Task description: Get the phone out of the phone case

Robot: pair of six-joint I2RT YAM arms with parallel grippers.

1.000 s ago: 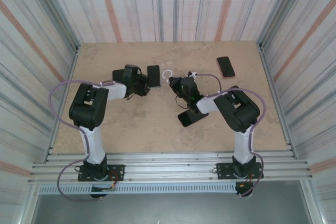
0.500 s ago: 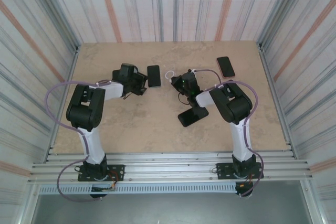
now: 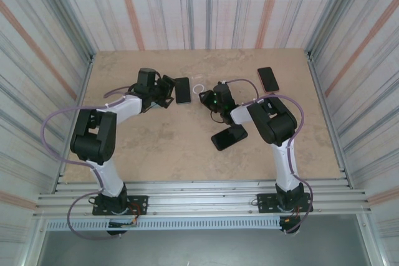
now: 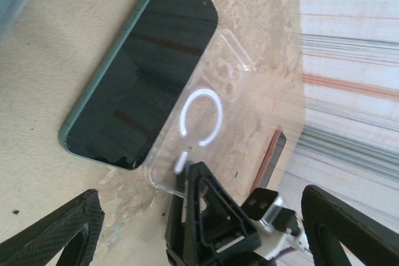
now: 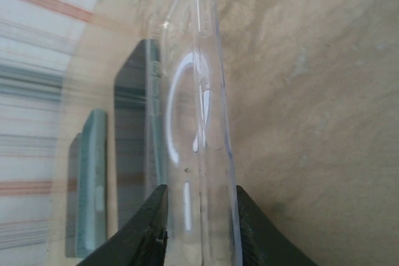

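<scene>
The phone (image 4: 140,66) lies flat on the table (image 3: 156,147), screen up, bare. Just beside it, the left gripper (image 3: 165,91) gapes wide (fingers clear of it). On its other side the right gripper (image 5: 199,232) pinches the clear case (image 5: 199,123).

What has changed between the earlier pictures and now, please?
The left hand has opened wide beside the green-edged phone, which lies flat next to the clear case. The left arm and the right arm swung their elbows leftward. The right hand still grips the case's end. The red-edged phone and the black phone stayed put.
</scene>
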